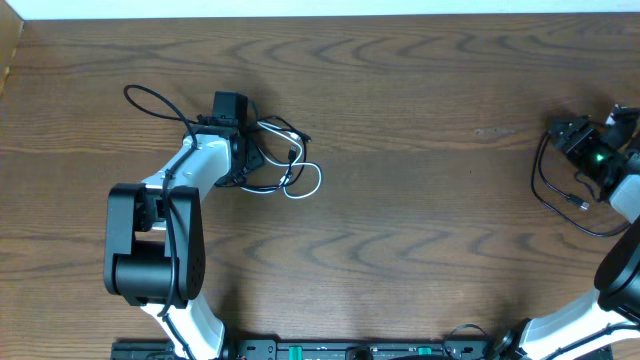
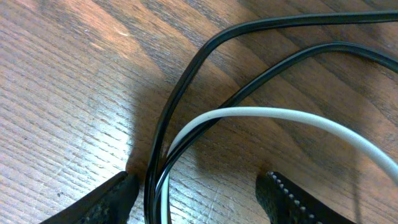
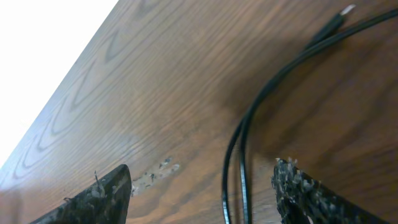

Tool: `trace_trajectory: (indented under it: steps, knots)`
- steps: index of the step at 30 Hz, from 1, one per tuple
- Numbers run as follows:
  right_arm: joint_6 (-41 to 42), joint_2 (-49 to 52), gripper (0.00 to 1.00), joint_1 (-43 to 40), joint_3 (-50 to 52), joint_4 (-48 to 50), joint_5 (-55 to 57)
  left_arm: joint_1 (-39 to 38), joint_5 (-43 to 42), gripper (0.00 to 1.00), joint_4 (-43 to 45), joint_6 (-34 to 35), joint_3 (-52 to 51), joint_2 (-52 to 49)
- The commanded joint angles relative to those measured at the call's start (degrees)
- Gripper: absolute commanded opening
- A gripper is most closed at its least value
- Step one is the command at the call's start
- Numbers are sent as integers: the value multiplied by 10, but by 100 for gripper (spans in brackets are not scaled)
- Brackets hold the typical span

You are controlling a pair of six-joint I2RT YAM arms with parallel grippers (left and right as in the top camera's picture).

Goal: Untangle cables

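The white cable (image 2: 280, 114) and black cable (image 2: 298, 22) are lying looped together left of center on the counter (image 1: 420, 90). They are passing between the fingers of the partly open left tool (image 2: 199, 183), which is gripping nothing. Another black loop (image 3: 244, 124) is lying by the right edge, with 2 strands running through the open, empty right tool (image 3: 202, 171). Bare wood is stretching between the 2 groups.

Robotics lab workstation, wide dark brown wood-grain counter (image 1: 420, 130), white-and-black jointed left robot arm (image 1: 165, 235) and matching right robot arm (image 1: 622, 275) mounted at its near edge, black base rail with green-marked electronics (image 1: 330, 351) between them
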State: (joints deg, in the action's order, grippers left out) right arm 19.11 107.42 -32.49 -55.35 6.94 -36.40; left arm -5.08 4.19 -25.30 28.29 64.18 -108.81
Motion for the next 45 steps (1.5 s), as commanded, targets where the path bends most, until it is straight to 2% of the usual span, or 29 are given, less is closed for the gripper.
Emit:
trace_trajectory:
  steps: [1, 4, 9, 11, 18, 27, 38, 44, 45]
  knots:
    - [2, 6, 69, 29, -1, -1, -17, -5, -36, 58, -1, -1, -21, -15]
    - [2, 6, 69, 61, -1, 0, -17, -5, -36, 38, -1, -1, -21, -15]
    - [2, 6, 67, 125, -1, 6, -14, -5, -37, 14, -1, -1, -21, -15]
    - [2, 6, 66, 153, -1, 10, -4, -5, -39, 8, -1, -1, -21, -15]
    - [2, 6, 64, 238, -1, 23, 70, -5, -142, 8, -1, -17, -21, -15]
    - [2, 6, 66, 302, -1, 53, 76, -21, -276, 8, -3, -81, -21, -15]
    - [2, 6, 72, 337, -1, 66, 76, -113, -280, 8, -4, -81, -21, -15]
    - [2, 6, 74, 341, -1, 66, 76, -130, -280, 9, 3, -81, -21, -15]
    - [2, 6, 74, 341, -1, 66, 76, -130, -280, 16, 3, -81, -21, -15]
